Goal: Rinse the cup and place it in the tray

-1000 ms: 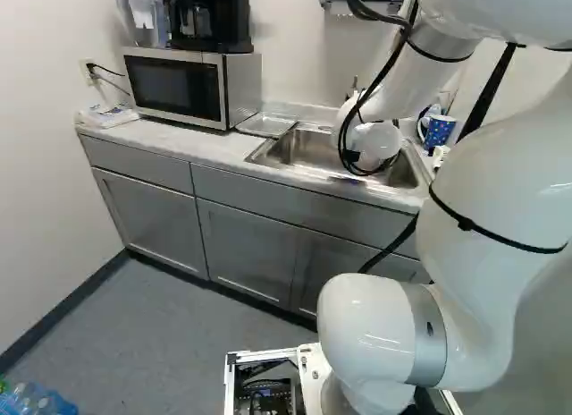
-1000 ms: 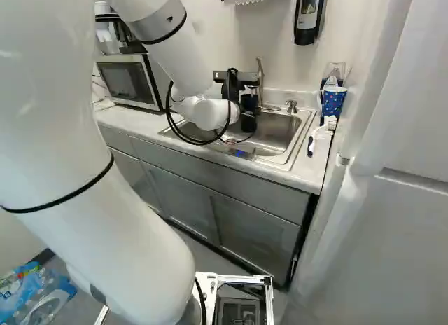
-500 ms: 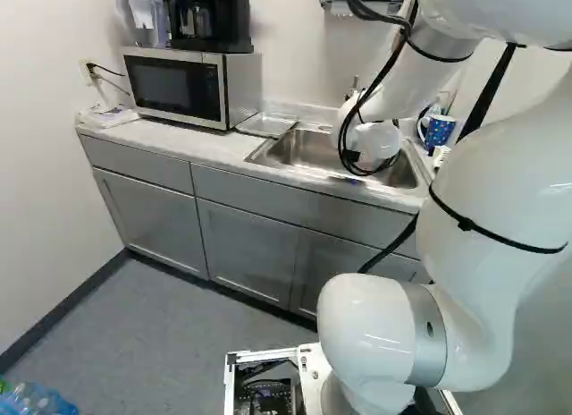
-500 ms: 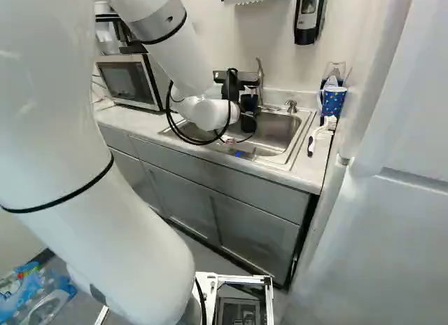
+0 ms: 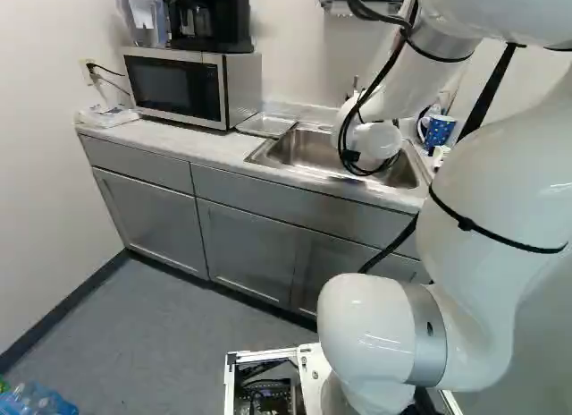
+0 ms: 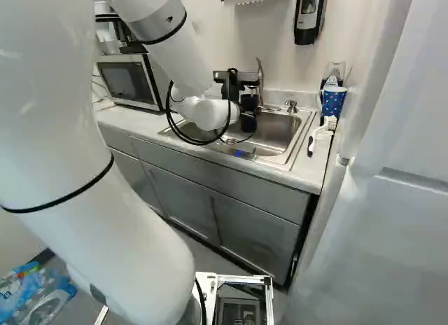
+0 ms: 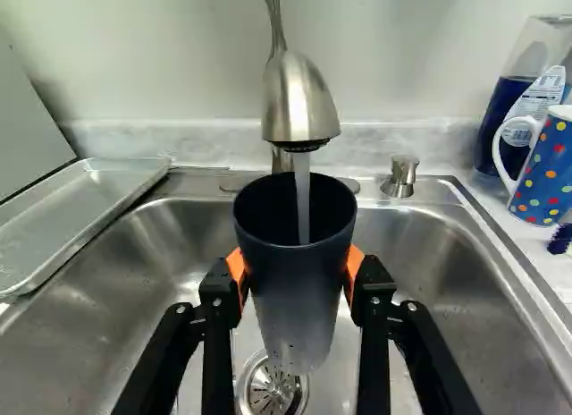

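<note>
One sink (image 7: 447,272), one cup (image 7: 293,294) beneath running water (image 7: 303,205)

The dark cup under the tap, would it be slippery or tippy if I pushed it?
Probably slippery outside if wet: water runs from the faucet into the cup. It seems stiff, as its rim looks round while the end effector squeezes it. Standing up, it might tip easily, being tall and narrower at the bottom.

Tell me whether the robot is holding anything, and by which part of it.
Yes: a tall, dark, tapered cup, gripped on two opposite sides of its outer wall, below the rim, by black, orange-padded fingers.
</note>
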